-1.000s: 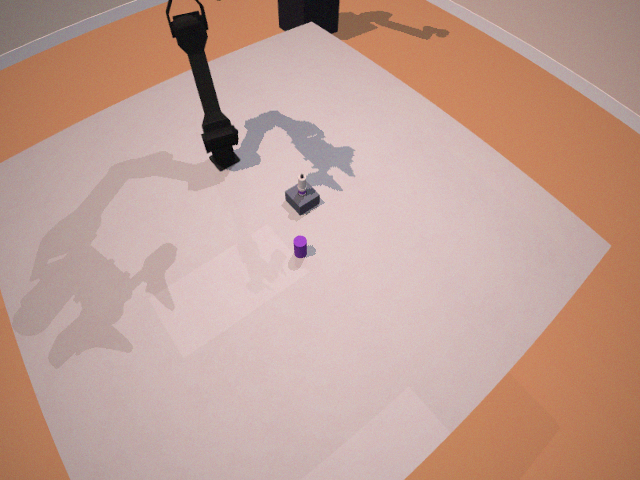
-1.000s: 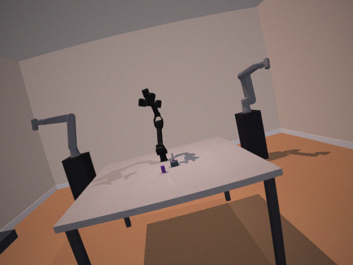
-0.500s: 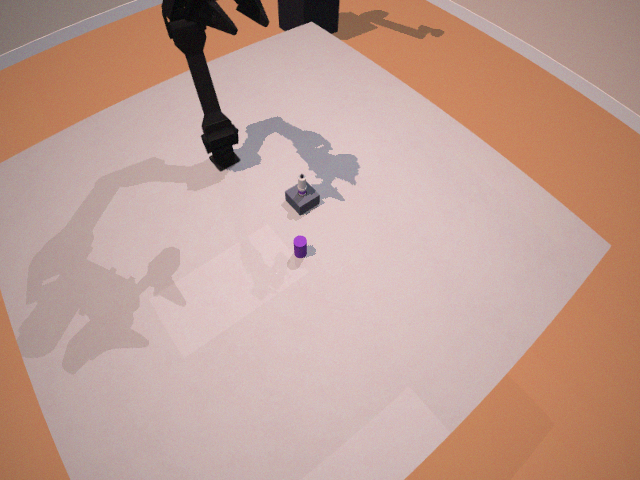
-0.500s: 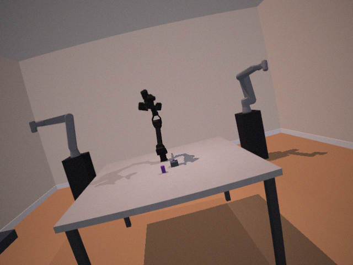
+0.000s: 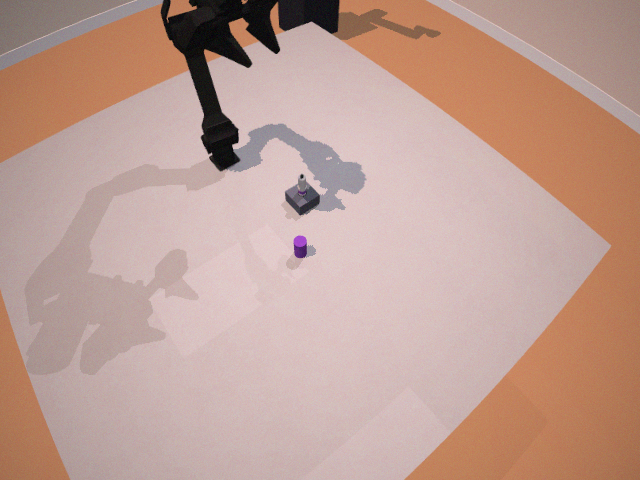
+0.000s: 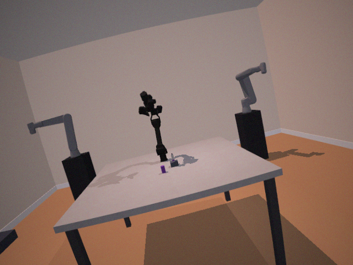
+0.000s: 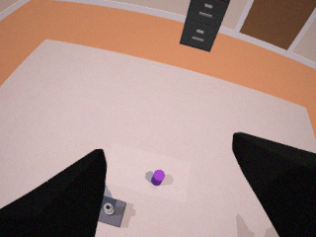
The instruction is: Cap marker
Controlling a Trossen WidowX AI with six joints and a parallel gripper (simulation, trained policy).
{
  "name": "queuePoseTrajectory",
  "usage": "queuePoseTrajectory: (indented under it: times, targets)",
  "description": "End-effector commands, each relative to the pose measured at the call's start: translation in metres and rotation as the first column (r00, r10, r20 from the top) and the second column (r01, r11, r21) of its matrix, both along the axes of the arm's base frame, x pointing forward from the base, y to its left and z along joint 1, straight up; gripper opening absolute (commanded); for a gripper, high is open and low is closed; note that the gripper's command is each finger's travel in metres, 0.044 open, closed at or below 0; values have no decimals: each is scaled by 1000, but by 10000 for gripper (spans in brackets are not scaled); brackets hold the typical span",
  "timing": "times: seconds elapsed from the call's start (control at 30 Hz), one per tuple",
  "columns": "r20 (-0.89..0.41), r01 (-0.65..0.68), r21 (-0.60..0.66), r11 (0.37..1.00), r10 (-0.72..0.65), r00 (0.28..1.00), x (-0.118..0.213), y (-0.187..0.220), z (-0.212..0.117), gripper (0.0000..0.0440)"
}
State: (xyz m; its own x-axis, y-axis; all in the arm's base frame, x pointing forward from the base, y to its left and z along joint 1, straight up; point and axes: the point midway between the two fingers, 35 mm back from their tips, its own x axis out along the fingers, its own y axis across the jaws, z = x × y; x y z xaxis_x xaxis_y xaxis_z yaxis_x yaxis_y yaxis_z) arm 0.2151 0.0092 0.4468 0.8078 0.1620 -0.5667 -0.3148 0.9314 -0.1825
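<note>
Well above the tabletop [image 5: 387, 310] [image 6: 176, 188] [image 7: 148, 114], the fingers [image 5: 264, 57] are spread apart, grasping nothing. Below and well apart from them, the purple cap [image 5: 300, 246] [image 6: 162, 169] [image 7: 158, 177] stands upright near the holder block [image 5: 302, 201] [image 6: 174, 163] [image 7: 118, 215], off the marker [image 5: 301, 184] [image 6: 172, 157] [image 7: 109, 208].

I'm seeing the pale, flat table [image 5: 439, 310] [image 6: 182, 188] [image 7: 148, 114] carrying a dark square holder block [image 5: 302, 207] [image 6: 174, 163] [image 7: 117, 217], and I'm taking that block as my landmark. The purple cap [image 5: 300, 246] [image 6: 162, 169] [image 7: 158, 178] is standing upright directly on the top near the block, apart from it. On the block's other side, my arm's black foot [image 5: 224, 158] [image 6: 162, 157] is resting on the same surface, also apart from the block.
</note>
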Motion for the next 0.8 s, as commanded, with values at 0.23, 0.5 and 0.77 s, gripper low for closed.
queuePoseTrajectory:
  times: [0.23, 0.5, 0.77]
  targets:
    - [-122, -6, 7, 1000, 6, 993, 19, 0, -25, 330]
    - [-207, -7, 10, 1000, 9, 978, 33, 0, -43, 331]
    - [-288, -4, 10, 1000, 7, 957, 46, 0, -61, 332]
